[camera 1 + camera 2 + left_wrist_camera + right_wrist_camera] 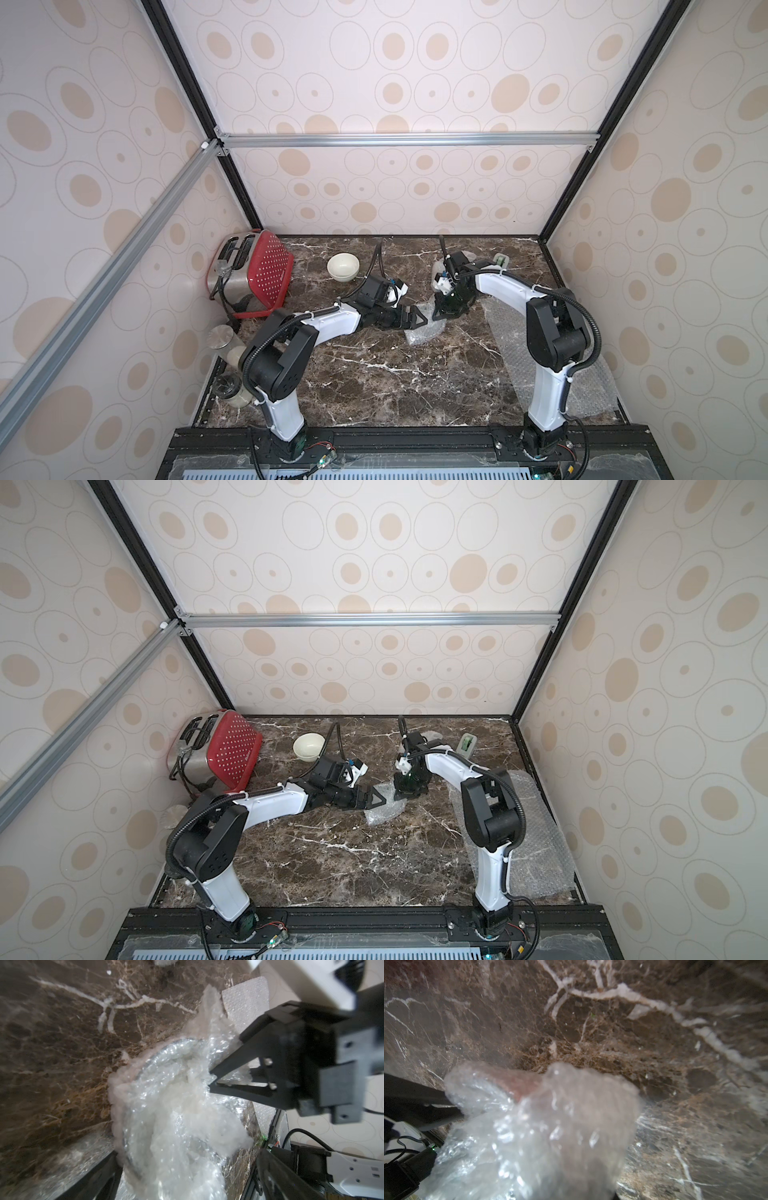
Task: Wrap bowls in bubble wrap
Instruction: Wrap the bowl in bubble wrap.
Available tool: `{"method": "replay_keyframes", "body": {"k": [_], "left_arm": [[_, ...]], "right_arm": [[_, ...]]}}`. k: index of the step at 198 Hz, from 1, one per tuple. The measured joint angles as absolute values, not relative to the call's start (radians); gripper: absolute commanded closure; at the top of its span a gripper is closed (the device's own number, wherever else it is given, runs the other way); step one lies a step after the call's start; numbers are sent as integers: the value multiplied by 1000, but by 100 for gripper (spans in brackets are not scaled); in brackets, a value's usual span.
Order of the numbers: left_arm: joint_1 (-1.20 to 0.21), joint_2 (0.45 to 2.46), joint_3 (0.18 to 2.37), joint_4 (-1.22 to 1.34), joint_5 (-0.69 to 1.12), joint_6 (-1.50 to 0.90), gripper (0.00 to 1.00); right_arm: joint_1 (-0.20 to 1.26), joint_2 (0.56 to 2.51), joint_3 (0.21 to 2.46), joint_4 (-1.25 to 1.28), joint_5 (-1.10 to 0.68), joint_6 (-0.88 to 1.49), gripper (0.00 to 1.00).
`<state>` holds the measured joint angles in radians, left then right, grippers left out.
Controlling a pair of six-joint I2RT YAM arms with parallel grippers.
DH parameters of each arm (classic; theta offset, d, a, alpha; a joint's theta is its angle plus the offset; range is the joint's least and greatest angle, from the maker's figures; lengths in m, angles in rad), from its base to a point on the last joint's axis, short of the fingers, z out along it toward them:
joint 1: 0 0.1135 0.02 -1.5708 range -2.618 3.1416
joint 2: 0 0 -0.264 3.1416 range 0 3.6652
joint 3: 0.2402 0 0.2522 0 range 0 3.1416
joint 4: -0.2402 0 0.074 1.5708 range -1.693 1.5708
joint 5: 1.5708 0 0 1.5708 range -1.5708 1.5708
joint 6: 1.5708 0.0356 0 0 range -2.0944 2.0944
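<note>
A crumpled bundle of bubble wrap (pixel 423 330) (pixel 383 810) lies mid-table between the two arms. In the left wrist view the bubble wrap (pixel 170 1109) covers a bowl; only its round rim (pixel 145 1059) shows through, and its pattern cannot be made out. My left gripper (pixel 187 1178) (pixel 419 321) is open, its fingers wide on either side of the bundle. My right gripper (pixel 213 1078) (pixel 441 311) comes from above, shut on a gathered fold of the wrap, which hides its jaws in the right wrist view (pixel 539 1136). A plain cream bowl (pixel 343 266) (pixel 308 745) stands bare at the back left.
A red toaster (pixel 253 278) stands in the back left corner, with two glass jars (pixel 224 338) along the left edge. Flat bubble wrap sheets (pixel 582 382) lie under the right arm. A tape dispenser (pixel 501 261) and another cloudy bundle (pixel 437 266) sit at the back.
</note>
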<state>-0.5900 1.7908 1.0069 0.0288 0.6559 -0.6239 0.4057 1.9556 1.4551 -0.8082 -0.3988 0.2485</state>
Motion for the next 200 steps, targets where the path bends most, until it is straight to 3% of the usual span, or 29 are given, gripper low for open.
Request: {"method": "replay_keyframes", "body": {"k": [26, 70, 113, 136, 166, 180, 200], "left_arm": [[-600, 1858, 1017, 37, 607, -640, 7], [-590, 1864, 1004, 75, 514, -678, 25], [-572, 1877, 950, 186, 521, -752, 59], [-574, 1882, 939, 227, 538, -781, 68], [-572, 1888, 937, 236, 540, -799, 72], [-571, 1888, 937, 236, 539, -801, 72], [-570, 1888, 937, 231, 534, -800, 72]], "right_arm": [[411, 1953, 1442, -790, -399, 257, 81], [413, 1950, 1427, -759, -399, 264, 81], [413, 1933, 1394, -723, -400, 264, 81], [413, 1925, 1379, -707, -400, 265, 79], [413, 1909, 1360, -688, -416, 270, 66], [413, 1898, 1347, -677, -433, 275, 54], [401, 1867, 1318, -654, -472, 290, 48]]}}
